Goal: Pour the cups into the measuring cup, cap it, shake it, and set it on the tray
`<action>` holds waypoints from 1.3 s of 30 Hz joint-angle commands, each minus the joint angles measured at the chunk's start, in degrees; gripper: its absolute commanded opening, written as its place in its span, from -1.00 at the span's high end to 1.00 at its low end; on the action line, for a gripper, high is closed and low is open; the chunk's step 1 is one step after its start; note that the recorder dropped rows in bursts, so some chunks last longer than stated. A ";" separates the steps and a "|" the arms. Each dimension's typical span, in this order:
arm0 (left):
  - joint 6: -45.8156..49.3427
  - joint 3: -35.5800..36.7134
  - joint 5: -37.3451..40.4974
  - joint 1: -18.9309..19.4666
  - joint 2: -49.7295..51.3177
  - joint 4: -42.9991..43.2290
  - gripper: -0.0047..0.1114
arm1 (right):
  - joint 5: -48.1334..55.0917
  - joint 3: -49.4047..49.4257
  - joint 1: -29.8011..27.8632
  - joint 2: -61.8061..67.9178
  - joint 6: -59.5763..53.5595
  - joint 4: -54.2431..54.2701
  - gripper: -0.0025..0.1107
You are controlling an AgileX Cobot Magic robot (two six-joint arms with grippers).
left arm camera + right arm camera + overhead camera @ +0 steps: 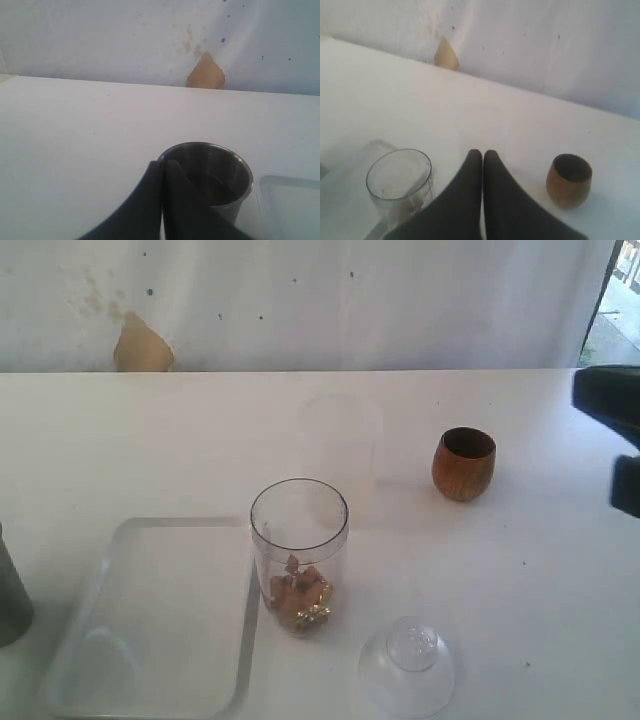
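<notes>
With my left gripper point(162, 165) and right gripper point(483, 152) clamped empty, reaching unopened could topple the wooden cup point(464, 464) near the counter's back edge.

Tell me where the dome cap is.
In the exterior view the clear dome cap lies on the table, low and right of the measuring cup, not touching it.

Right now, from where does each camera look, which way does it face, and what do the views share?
Exterior view: high at the table's near side, looking down toward the wall over the tray, measuring cup and dome cap; a dark part of the right arm shows.
Left wrist view: behind the left gripper, facing the wall over the steel tumbler; shut fingers show.
Right wrist view: behind the right gripper, facing the wall; shut fingers show.
Shared: exterior and right wrist both show the measuring cup and wooden cup; all show the wall stain.
</notes>
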 commanded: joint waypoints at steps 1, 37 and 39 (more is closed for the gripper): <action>0.16 0.36 0.00 -0.02 -0.30 -0.28 0.91 | -3.70 4.28 0.02 -9.13 1.30 0.41 0.96; 0.16 0.36 0.00 -0.02 -0.30 -0.28 0.91 | -4.48 13.11 -2.23 -34.90 1.83 -0.78 0.96; 0.16 0.36 0.00 -0.02 -0.30 -0.28 0.91 | -4.48 16.06 -4.66 -34.90 1.83 -2.05 0.96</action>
